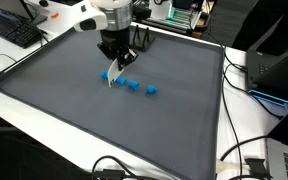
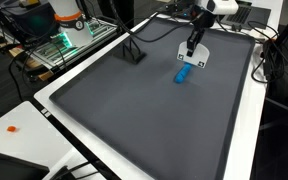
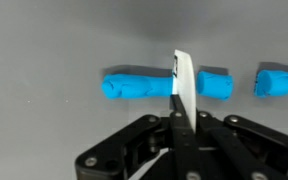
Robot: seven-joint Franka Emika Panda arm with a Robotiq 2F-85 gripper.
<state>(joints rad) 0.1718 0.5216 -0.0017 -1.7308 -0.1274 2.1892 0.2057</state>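
My gripper [image 3: 182,118] is shut on a thin white card-like piece [image 3: 184,85], held upright on its edge. In the wrist view it stands over a row of blue pieces: a long blue one [image 3: 134,85], a short one [image 3: 216,85] and another at the right edge [image 3: 276,82]. In an exterior view the gripper [image 1: 114,62] holds the white piece [image 1: 112,75] at the left end of the blue row [image 1: 132,84] on the dark grey mat [image 1: 64,85]. In the other exterior view the gripper [image 2: 193,48] is above the blue pieces [image 2: 184,74].
The mat has a raised dark grey border [image 1: 104,130]. A keyboard [image 1: 12,30] lies at the back corner, cables [image 1: 244,150] and a black box [image 1: 274,65] lie beside the mat. A small black stand [image 2: 132,52] sits on the mat's edge; an orange bit [image 2: 12,128] lies on the white table.
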